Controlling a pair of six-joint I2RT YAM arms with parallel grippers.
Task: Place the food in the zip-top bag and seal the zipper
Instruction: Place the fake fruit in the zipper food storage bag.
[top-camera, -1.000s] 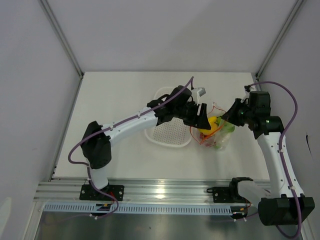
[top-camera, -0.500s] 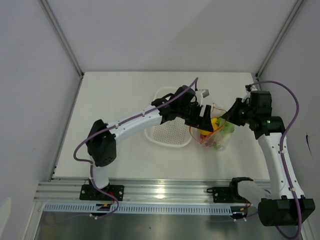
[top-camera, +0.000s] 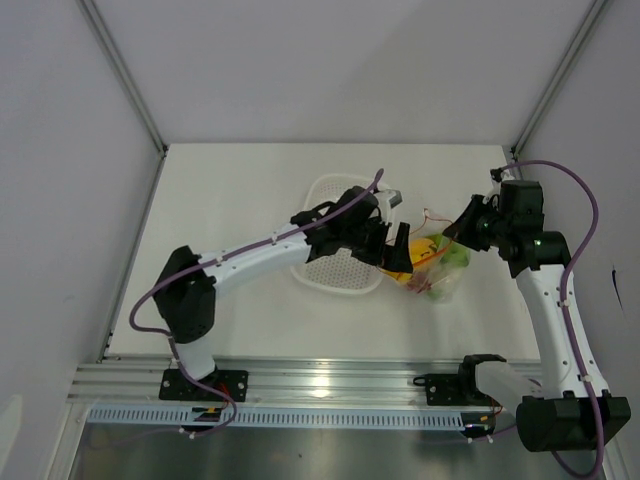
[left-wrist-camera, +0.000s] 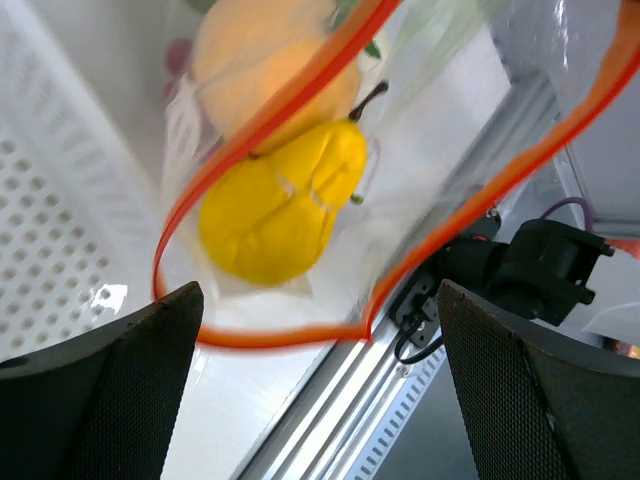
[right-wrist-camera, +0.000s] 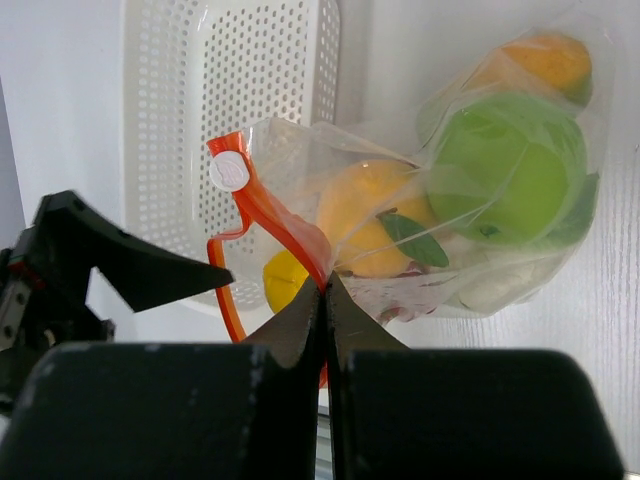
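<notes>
From above, the left gripper (top-camera: 399, 255) covers the mouth of the zip-top bag (top-camera: 440, 272), and yellow and green food (top-camera: 453, 258) can be made out inside. In the left wrist view the orange fruit (left-wrist-camera: 262, 55) is cut off by the top edge and the zipper (left-wrist-camera: 265, 338) blurs along its lowest stretch. The right gripper (right-wrist-camera: 325, 292) hides the bag's lower edge in its own view.
</notes>
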